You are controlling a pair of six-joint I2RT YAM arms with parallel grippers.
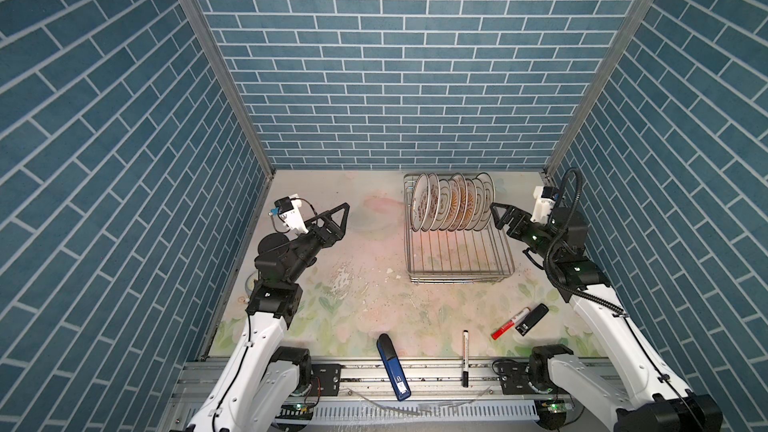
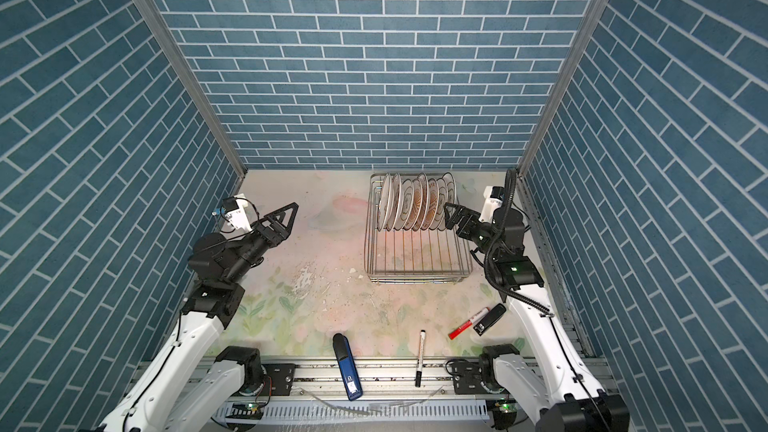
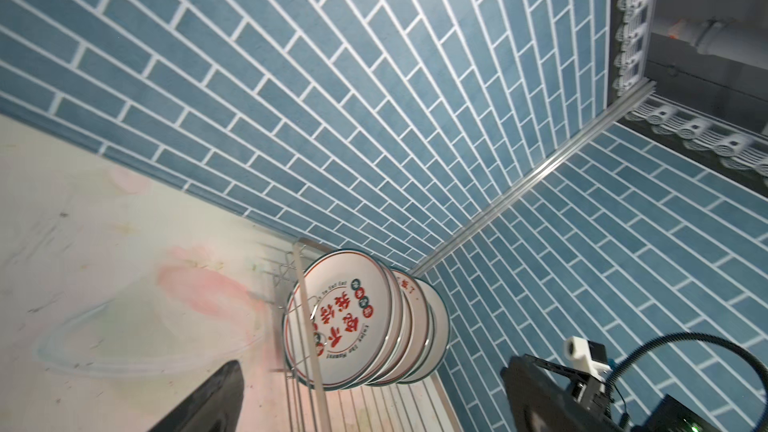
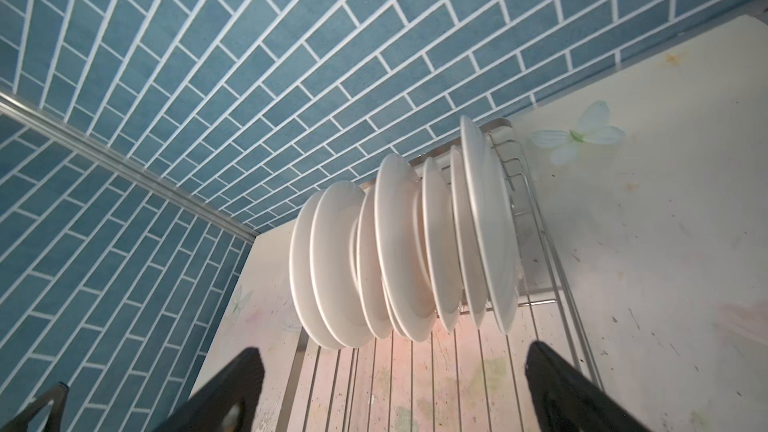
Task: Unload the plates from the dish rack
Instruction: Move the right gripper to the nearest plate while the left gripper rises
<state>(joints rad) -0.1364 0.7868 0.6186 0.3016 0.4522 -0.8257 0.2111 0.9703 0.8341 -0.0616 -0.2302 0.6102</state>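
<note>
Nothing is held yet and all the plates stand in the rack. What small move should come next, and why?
Probably ease the right gripper toward the rim of the nearest plate, at the right end of the row. Its fingers are open and beside the rack; the left gripper is farther off.

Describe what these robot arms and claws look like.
The left arm and right arm are white lower down, with black joints and wrists. The left gripper and right gripper have black fingers shaped like open triangular frames, with a small white camera block behind each. A ribbed black hose loops along the right arm; a thin black wire runs up the left arm.
</note>
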